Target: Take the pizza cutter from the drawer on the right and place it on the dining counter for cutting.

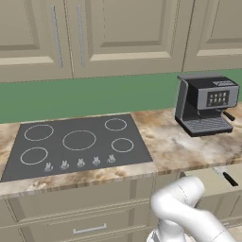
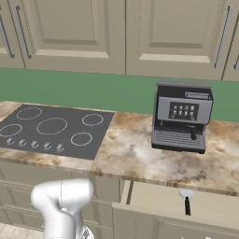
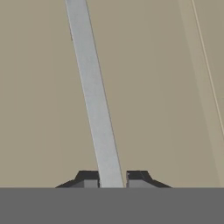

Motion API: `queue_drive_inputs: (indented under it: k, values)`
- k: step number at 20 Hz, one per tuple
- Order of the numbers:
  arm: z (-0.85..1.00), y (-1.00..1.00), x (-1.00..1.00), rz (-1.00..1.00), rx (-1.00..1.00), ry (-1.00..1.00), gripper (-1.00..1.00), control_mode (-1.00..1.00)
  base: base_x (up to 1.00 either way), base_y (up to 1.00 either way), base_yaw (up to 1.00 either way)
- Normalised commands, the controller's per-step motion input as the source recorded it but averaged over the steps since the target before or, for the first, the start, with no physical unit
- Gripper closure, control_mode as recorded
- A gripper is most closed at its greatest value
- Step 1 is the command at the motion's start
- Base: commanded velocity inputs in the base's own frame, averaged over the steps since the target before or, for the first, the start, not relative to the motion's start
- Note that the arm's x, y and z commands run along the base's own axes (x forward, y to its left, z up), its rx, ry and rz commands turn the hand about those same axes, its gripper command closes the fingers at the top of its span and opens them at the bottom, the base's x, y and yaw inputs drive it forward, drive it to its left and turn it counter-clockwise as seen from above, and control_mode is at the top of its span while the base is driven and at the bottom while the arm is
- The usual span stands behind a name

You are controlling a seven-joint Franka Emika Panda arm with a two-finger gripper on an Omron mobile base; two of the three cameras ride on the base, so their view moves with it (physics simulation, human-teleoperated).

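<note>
My jaws (image 3: 112, 179) are clamped on the drawer handle (image 3: 94, 100), drawer (image 2: 186, 198) open (pizza cutter (image 2: 186, 201) visible inside); next, keep hold and pull it further open.

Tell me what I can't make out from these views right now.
- Pizza cutter: tiny in both base views; whether the wheel lies flat or on edge can't be told.
- Drawer: its right end is cut off by the edge of the right base view, its front by the bottom edge.
- Gripper: fingers are shut on a grey handle bar, which runs out of the hand view's top.
- Coffee machine: panel markings too small.
</note>
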Motion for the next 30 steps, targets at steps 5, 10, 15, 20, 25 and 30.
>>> queue_drive_inputs:
  k: [5, 10, 15, 20, 25, 30]
  values:
    - [-0.04, 0.00, -0.57, 0.00, 0.00, 0.01, 1.00, -1.00, 0.00, 0.00, 0.00]
    - [-0.05, -0.01, -0.59, 0.00, 0.00, 0.01, 1.00, -1.00, 0.00, 0.00, 0.00]
    - [-0.03, -0.01, -0.57, 0.00, 0.00, 0.01, 1.00, -1.00, 0.00, 0.00, 0.00]
    - [-0.04, -0.01, -0.56, 0.00, 0.00, 0.02, 1.00, -1.00, 0.00, 0.00, 0.00]
    - [-0.06, 0.00, -0.52, 0.00, 0.00, 0.02, 1.00, -1.00, 0.00, 0.00, 0.00]
    - [-0.08, 0.00, -0.44, 0.00, 0.00, 0.01, 1.00, -1.00, 0.00, 0.00, 0.00]
